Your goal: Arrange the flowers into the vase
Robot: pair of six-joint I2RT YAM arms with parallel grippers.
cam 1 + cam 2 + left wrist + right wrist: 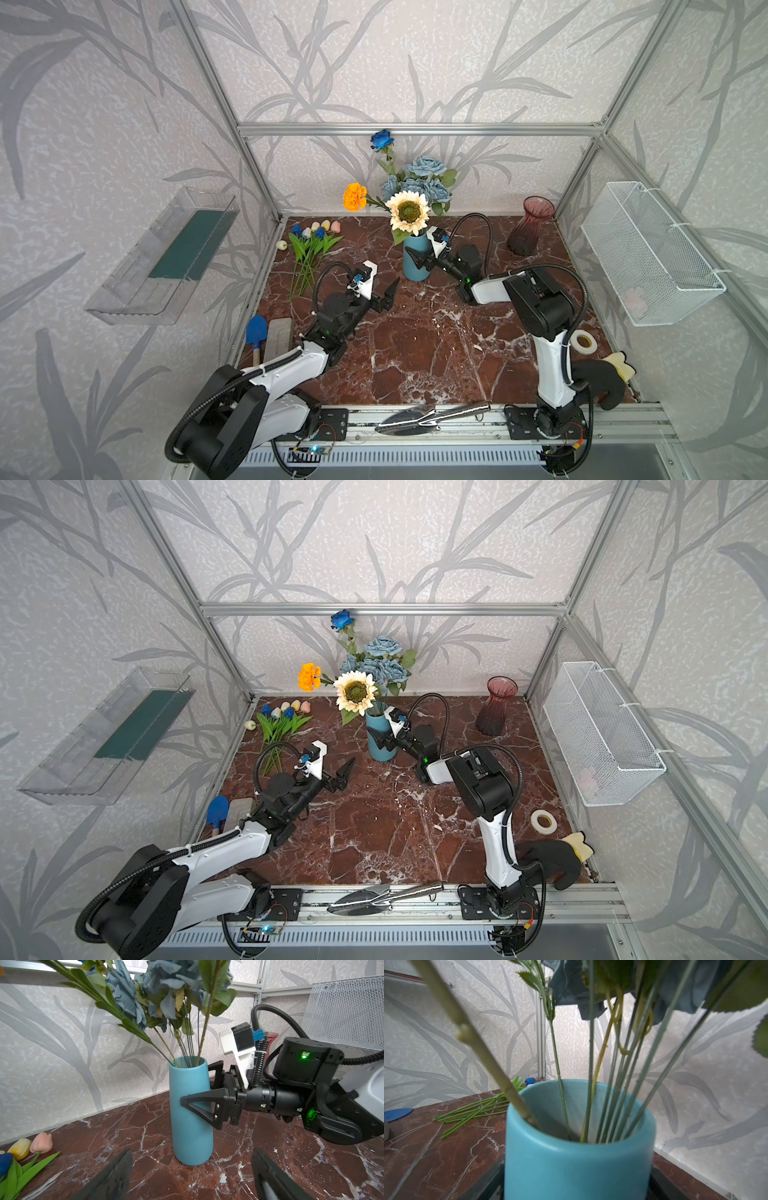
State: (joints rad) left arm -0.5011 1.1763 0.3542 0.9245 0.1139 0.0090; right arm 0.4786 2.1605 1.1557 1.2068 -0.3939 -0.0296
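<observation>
A blue vase [415,272] [191,1126] stands at the back middle of the marble table. It holds a dark blue rose [381,139], a dusty-blue rose bunch [424,178], an orange marigold [354,196] and a cream sunflower [408,212]. My right gripper [417,254] [196,1084] [576,1188] is shut on the vase just below its rim, one finger on each side. Small tulips [313,235] [40,1142] lie on the table at the back left. My left gripper [388,297] [191,1152] hovers open in front of the vase, holding nothing.
A purple glass vase [532,226] stands at the back right. A wire basket [648,253] hangs on the right wall, a clear shelf [166,253] on the left. Tape roll [583,341], black glove [598,380], metal trowel [432,417], blue trowel [256,332] and grey block [279,334] line the table's edges.
</observation>
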